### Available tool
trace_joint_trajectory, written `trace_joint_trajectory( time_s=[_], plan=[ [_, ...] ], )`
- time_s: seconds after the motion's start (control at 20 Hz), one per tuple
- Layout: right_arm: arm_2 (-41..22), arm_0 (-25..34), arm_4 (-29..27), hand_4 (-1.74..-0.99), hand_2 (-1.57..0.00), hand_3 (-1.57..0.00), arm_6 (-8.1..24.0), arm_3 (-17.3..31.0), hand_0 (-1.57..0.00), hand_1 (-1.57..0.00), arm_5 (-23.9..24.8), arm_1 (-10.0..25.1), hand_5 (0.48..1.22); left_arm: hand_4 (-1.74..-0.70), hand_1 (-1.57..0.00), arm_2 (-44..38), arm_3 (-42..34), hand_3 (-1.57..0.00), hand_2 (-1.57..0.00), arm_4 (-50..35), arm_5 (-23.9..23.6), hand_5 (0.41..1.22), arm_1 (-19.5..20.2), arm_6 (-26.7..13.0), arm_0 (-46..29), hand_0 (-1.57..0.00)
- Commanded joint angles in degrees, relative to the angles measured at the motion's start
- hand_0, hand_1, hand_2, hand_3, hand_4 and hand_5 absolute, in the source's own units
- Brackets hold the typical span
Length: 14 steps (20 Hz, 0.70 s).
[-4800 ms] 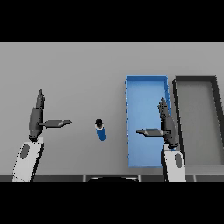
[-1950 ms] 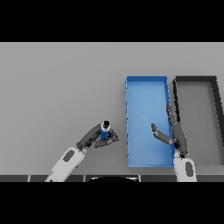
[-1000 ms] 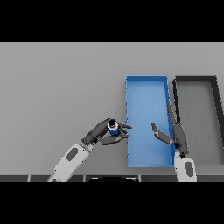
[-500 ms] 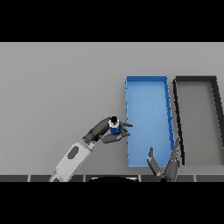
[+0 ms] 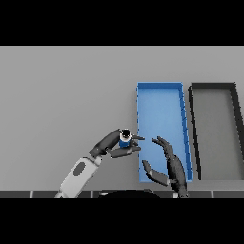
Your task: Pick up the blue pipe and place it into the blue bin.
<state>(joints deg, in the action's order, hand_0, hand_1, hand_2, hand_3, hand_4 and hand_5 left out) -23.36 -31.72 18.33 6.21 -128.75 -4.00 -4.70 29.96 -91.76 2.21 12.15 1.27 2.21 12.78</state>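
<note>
The blue pipe (image 5: 125, 139), a short blue cylinder with a dark open top, is held upright just left of the blue bin (image 5: 159, 93). My left hand (image 5: 110, 144) is shut on it, fingers and thumb curled round its sides, with fingertips reaching the bin's left wall. My right hand (image 5: 172, 167) hovers open over the near end of the blue bin, fingers spread and relaxed, holding nothing.
A dark grey bin (image 5: 212, 88) stands right beside the blue bin on its right. Grey table (image 5: 62, 95) stretches to the left and to the back.
My left hand has carried the blue pipe rightward up to the bin's left wall. My right hand dropped low and has now risen over the bin's near end.
</note>
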Motion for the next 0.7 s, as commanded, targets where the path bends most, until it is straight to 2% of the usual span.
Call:
trace_joint_trajectory(
  time_s=[0.0,0.1,0.2,0.25,0.45,0.65],
  plan=[
    [0.11,2.78,0.38,-1.261,-0.10,0.00,2.69,-0.66,0.00,-0.01,-1.19,1.03,0.560,-1.47,-1.57,-0.25,0.40,-1.57,-1.57,0.42,-0.13,1.221,-0.29,-0.41,0.28,-1.57],
    [-1.35,10.11,2.47,-1.281,-0.08,0.00,8.75,-0.67,0.00,0.00,-2.85,1.37,0.558,-1.47,-1.57,-1.00,1.29,-1.57,-1.57,0.59,0.60,1.221,-0.44,-0.77,0.75,-1.57],
    [-2.41,15.87,2.56,-1.296,-0.05,0.00,13.37,-0.68,0.00,0.00,-5.02,1.37,0.556,-1.47,-1.57,-0.98,1.54,-1.57,-1.57,1.56,1.01,1.221,-0.53,0.21,0.61,-1.57],
    [-2.69,18.25,2.61,-1.298,-0.04,0.00,14.50,-0.70,0.00,0.00,-5.88,1.58,0.559,-1.47,-1.57,-1.44,1.20,-1.57,-1.57,0.90,1.66,1.221,-0.54,0.29,0.75,-1.57],
    [-3.43,26.75,0.89,-1.282,-0.04,0.00,22.51,1.23,0.00,0.00,-9.31,-0.63,0.555,-1.47,-1.57,-1.75,1.86,-1.57,-1.57,1.61,2.46,1.221,-1.48,1.09,0.76,-1.57],
    [-1.74,35.81,0.07,-1.232,-0.06,0.00,26.65,5.25,0.00,-0.01,-12.07,-1.72,0.545,-1.47,-1.57,-3.08,2.54,-1.57,-1.57,0.19,4.59,1.221,-2.12,0.10,0.85,-1.57]
  ],
)
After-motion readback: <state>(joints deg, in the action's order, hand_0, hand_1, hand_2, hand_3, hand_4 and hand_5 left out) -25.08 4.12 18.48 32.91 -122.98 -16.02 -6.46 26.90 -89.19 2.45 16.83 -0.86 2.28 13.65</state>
